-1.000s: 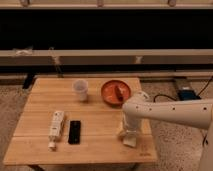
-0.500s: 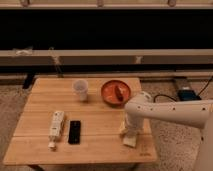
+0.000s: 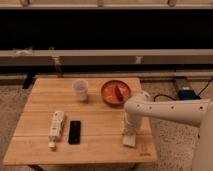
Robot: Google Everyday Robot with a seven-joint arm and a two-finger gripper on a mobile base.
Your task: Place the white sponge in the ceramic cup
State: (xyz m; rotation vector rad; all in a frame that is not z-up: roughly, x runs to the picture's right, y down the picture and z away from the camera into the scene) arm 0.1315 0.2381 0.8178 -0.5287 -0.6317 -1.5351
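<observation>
At the table's (image 3: pixel 100 127) right front, the arm bent steeply downward, end effector (image 3: pixel 130 131) at the white sponge (image 3: pixel 129 141); grip state could not be told. Cup (image 3: pixel 80 90) stood well apart, beside a bowl (image 3: pixel 116 92) holding one brown piece.

- White robot arm (image 3: pixel 172 112) with smooth, rounded casing, at the lower right of the frame.
- A row of small dark dots (image 3: pixel 169 106) runs along its long segment.
- Bulbous white joint (image 3: pixel 138 104); the pale tool (image 3: pixel 130 132) is lower, right of centre.
</observation>
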